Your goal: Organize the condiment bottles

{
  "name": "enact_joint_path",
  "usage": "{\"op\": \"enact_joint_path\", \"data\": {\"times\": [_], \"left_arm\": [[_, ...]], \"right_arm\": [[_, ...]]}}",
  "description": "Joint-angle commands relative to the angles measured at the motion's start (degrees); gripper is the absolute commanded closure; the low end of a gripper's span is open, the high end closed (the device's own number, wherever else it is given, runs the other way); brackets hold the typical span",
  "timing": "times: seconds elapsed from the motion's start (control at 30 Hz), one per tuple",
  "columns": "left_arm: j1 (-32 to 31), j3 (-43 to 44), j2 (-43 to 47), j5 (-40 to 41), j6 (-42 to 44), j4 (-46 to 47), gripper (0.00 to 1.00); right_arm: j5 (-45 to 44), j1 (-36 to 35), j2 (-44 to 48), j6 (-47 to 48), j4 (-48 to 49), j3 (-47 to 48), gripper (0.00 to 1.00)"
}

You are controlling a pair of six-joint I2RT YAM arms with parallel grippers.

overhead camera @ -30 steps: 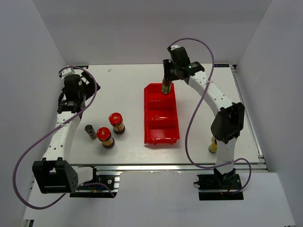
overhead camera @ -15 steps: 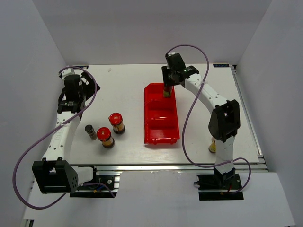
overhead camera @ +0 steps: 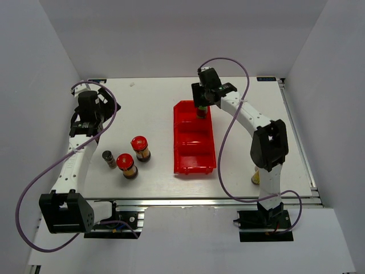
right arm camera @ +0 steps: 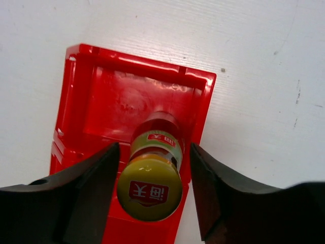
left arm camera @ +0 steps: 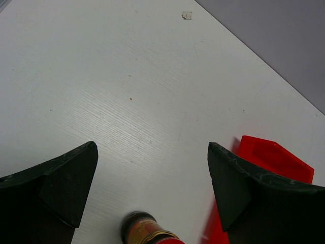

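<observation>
Right wrist cam: yellow-capped bottle [right arm camera: 150, 190] stands upright in the far compartment of the red tray [right arm camera: 91, 96]. The right gripper [right arm camera: 155, 148] straddles it with a sliver of gap showing, so not squeezing. Left gripper [left arm camera: 151, 147] gapes wide, holding nothing

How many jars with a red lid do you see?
2. The far jar and the near jar stand close together, left of the tray. Others may be hidden.
</observation>
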State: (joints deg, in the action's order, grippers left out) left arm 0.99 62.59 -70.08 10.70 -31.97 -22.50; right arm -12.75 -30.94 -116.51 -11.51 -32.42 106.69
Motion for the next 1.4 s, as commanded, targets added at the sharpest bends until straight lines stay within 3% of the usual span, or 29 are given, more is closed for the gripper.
{"op": "enact_joint_path", "data": {"times": [0.0, 0.13, 0.4, 0.53, 0.7, 0.9, 1.03, 1.13, 1.37], "left_arm": [[-0.03, -0.18, -0.32, 0.55, 0.15, -0.61, 0.02], [-0.03, -0.10, -0.05, 0.55, 0.06, -0.53, 0.02], [-0.11, -0.54, 0.91, -0.50, 0.15, 0.09, 0.02], [-0.03, -0.89, 0.91, -1.64, 0.15, 0.44, 0.02], [-0.03, -1.24, 0.56, -2.44, 0.41, 1.06, 0.02], [-0.03, -1.85, 0.39, -3.66, 0.41, 2.29, 0.02], [-0.11, -2.03, -0.14, -5.16, 0.06, 3.25, 0.02], [-0.03, -2.21, -0.66, -6.13, -0.29, 4.40, 0.02], [-0.12, -2.20, -0.93, -6.13, -0.29, 3.87, 0.02]], "right_arm": [[-1.04, -0.44, 1.72, -0.09, 3.51, 0.88, 0.33], [-0.70, -0.61, 2.95, 0.08, 2.98, 1.50, 0.11], [0.54, -0.61, 8.92, 1.31, 1.49, 2.38, 0.11], [-5.16, -0.61, 16.81, -1.31, -2.11, 0.01, 0.11], [-15.96, -0.35, 28.51, -7.38, -9.31, -13.66, 0.11], [-21.33, 1.49, 46.17, -21.50, -25.29, -30.90, 0.11], [-21.62, 2.20, 58.64, -30.76, -35.68, -36.81, 0.11], [-18.02, 2.20, 64.28, -33.22, -36.83, -40.15, 0.11], [-15.29, 2.37, 65.36, -36.92, -42.28, -43.24, 0.11]]}}
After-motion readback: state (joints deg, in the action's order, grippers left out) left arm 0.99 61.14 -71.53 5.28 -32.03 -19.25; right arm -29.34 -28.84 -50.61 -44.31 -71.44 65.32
